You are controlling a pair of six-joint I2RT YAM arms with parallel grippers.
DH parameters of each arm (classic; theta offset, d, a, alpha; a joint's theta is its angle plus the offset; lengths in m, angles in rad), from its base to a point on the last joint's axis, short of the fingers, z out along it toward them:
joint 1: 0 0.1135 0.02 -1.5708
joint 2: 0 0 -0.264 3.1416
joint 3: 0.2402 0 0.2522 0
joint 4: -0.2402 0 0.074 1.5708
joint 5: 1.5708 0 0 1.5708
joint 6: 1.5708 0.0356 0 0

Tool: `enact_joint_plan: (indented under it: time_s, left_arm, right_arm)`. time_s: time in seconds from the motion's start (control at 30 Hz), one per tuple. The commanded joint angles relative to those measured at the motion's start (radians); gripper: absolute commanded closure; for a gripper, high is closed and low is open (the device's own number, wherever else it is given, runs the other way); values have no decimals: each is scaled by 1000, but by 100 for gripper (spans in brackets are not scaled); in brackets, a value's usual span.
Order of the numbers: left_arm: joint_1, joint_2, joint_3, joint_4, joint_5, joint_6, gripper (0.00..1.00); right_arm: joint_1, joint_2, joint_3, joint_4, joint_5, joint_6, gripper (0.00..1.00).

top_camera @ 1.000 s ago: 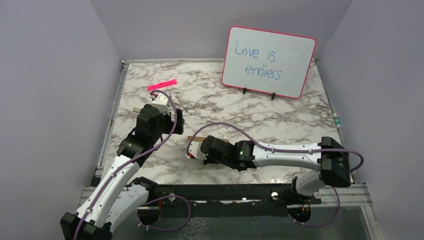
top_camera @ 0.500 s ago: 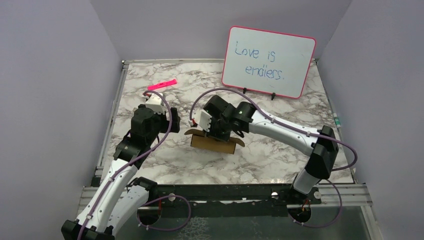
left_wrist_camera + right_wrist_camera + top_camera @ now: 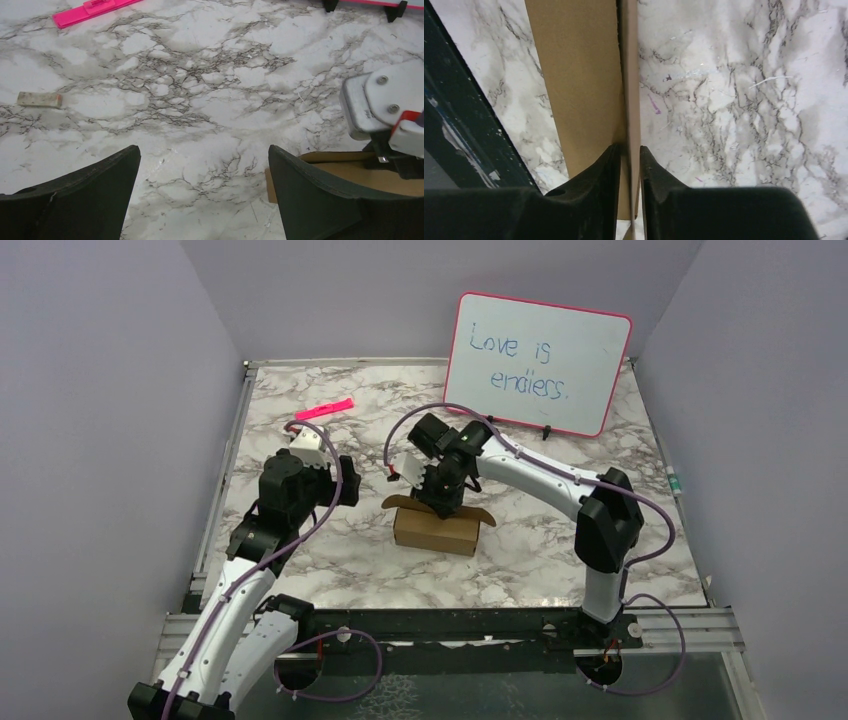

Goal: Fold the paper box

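The table (image 3: 560, 530) carries the paper box (image 3: 435, 530) midway between its left and right edges, nearer the near edge. The right fingers (image 3: 596, 175) are opening around an upright box flap. The left fingers (image 3: 95, 190) are spread and empty toward the left edge, apart from the box.

1. There was 1 paper box (image 3: 436, 530).
2. There was 1 whiteboard (image 3: 537, 365).
3. There was 1 pink marker (image 3: 324, 408).
4. There was 1 small beige block (image 3: 39, 99).
5. There were 2 grippers, the left gripper (image 3: 202, 150) and the right gripper (image 3: 628, 150).
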Motion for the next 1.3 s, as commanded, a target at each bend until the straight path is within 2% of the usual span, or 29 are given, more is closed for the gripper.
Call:
enact_joint_plan:
  time_s: [0.0, 0.1, 0.17, 0.4, 0.6, 0.87, 1.1, 1.27]
  left_arm:
    - [9, 2, -16, 39, 130, 28, 1]
    - [10, 17, -18, 44, 196, 39, 1]
    - [10, 30, -17, 45, 242, 50, 1]
    - [10, 77, -3, 42, 368, 88, 1]
    - [7, 118, 19, 18, 393, 109, 4]
    - [-43, 172, 55, -25, 404, 139, 8]
    - [-96, 226, 83, -58, 386, 171, 13]
    - [-112, 268, 112, -77, 379, 184, 19]
  right_arm:
    - [3, 26, 62, -30, 9, -20, 71]
    - [3, -9, 64, 0, 47, 0, 58]
    - [3, -54, 38, 42, 88, 30, 54]
    - [3, -251, -99, 120, 260, 259, 48]
    - [2, -433, -286, 152, 393, 458, 44]
    - [2, -594, -500, 226, 393, 622, 46]
    - [2, -643, -585, 314, 412, 657, 61]
    - [2, -624, -604, 344, 420, 657, 65]
